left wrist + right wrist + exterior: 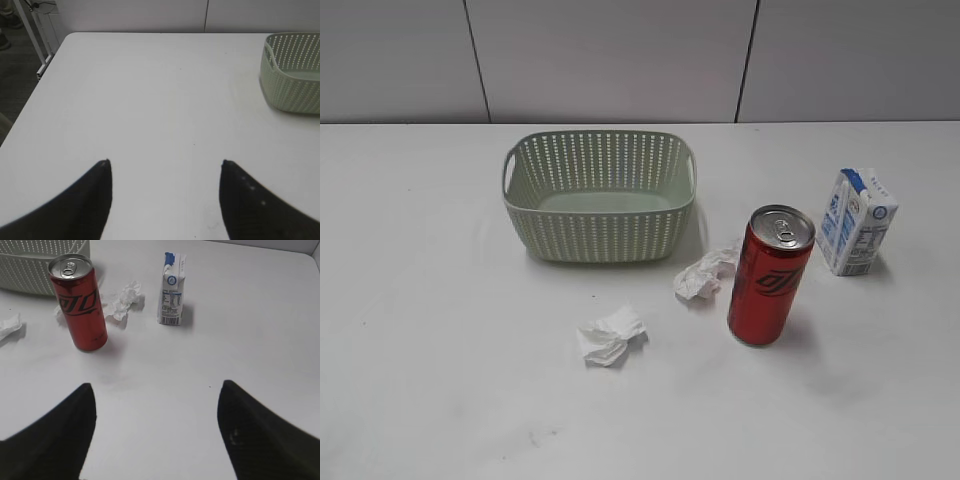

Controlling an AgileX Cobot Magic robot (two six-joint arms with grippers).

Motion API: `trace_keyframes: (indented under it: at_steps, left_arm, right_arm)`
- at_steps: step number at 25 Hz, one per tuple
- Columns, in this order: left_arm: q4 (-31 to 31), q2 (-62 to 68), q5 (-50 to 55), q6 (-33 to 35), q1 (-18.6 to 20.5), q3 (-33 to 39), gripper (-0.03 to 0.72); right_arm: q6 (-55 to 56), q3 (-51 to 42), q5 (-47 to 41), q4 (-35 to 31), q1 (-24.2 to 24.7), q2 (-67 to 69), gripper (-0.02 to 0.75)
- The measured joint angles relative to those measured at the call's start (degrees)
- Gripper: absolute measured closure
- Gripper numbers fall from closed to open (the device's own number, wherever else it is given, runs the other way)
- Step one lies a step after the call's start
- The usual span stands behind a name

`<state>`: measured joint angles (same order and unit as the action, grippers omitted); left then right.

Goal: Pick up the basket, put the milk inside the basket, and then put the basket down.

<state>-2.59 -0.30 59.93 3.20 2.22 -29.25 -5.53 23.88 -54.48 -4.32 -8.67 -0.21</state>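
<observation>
The pale green basket point(600, 195) stands empty on the white table, left of centre; it also shows at the right edge of the left wrist view point(292, 72) and the top left of the right wrist view point(35, 265). The white and blue milk carton point(857, 221) stands upright at the right, also in the right wrist view point(171, 289). My left gripper point(165, 162) is open and empty over bare table, well left of the basket. My right gripper point(156, 385) is open and empty, well short of the milk. Neither gripper shows in the exterior view.
A red soda can point(770, 275) stands between basket and milk, also in the right wrist view point(79, 302). Two crumpled white tissues lie on the table, one point(706, 272) by the can, one point(611, 336) nearer the front. The table's left edge point(30, 102) shows in the left wrist view.
</observation>
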Motion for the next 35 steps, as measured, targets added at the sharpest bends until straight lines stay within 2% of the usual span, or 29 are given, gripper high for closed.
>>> trace_keyframes:
  at_steps: [24, 31, 35]
  left_arm:
    - [0.0, 0.0, -0.85, 0.0, 0.0, -0.2, 0.179]
    - [-0.96, 0.36, -8.9, 0.0, 0.0, -1.46, 0.179]
    - [-2.93, 5.55, -12.99, 0.0, 0.0, -2.76, 0.179]
  right_arm:
    - [0.0, 0.0, 0.0, 0.0, 0.0, 0.0, 0.147]
    - [0.0, 0.0, 0.0, 0.0, 0.0, 0.0, 0.147]
    - [0.0, 0.0, 0.02, 0.0, 0.0, 0.0, 0.147]
